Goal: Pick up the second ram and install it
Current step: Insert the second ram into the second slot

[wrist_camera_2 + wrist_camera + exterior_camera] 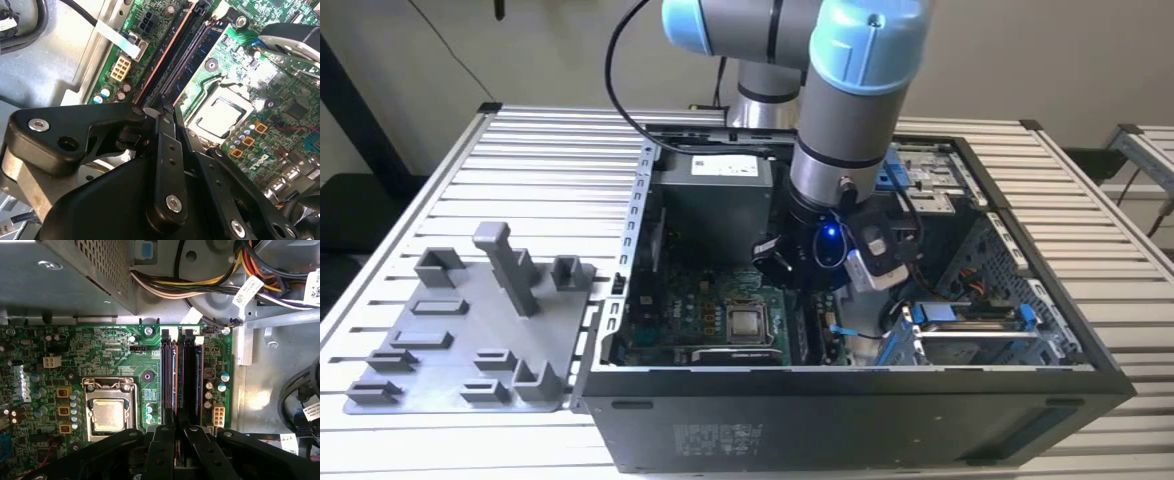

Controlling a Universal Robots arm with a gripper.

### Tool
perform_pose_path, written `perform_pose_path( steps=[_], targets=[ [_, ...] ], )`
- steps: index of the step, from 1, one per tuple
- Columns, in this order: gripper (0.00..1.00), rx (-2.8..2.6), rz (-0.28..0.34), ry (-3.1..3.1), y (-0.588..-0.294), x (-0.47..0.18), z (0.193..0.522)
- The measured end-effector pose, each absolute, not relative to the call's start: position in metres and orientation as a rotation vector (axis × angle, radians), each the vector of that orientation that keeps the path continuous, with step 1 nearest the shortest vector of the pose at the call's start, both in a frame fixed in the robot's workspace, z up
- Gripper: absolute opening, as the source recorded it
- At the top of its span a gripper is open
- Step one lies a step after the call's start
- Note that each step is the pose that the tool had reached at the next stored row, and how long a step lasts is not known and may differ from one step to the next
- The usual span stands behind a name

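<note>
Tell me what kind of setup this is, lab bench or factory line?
Looks like a robotics lab test bench rather than a production line, probably. A slotted aluminium table carries one open computer case with its motherboard exposed, and beside it sits a grey fixture plate of part holders.

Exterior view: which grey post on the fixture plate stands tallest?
The slim post with the crossbar top, rising from the fixture plate. It stands clearly above the rest, which are short blocks and low brackets.

Even, soft daylight; the case interior [720, 250] sits in shadow, and the wrist views look sharp.
</note>
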State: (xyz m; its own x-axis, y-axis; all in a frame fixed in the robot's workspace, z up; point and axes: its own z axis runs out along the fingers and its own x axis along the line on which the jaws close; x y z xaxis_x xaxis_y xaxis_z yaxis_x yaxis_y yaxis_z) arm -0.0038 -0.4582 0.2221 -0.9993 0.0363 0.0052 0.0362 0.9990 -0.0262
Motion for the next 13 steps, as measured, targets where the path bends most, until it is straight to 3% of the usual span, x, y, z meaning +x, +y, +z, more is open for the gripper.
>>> perform_pose_path(
  steps=[13],
  targets=[
    [0.14,-0.046,0.041,-3.136,-0.4582,-0.0039,0.2196]
  ],
)
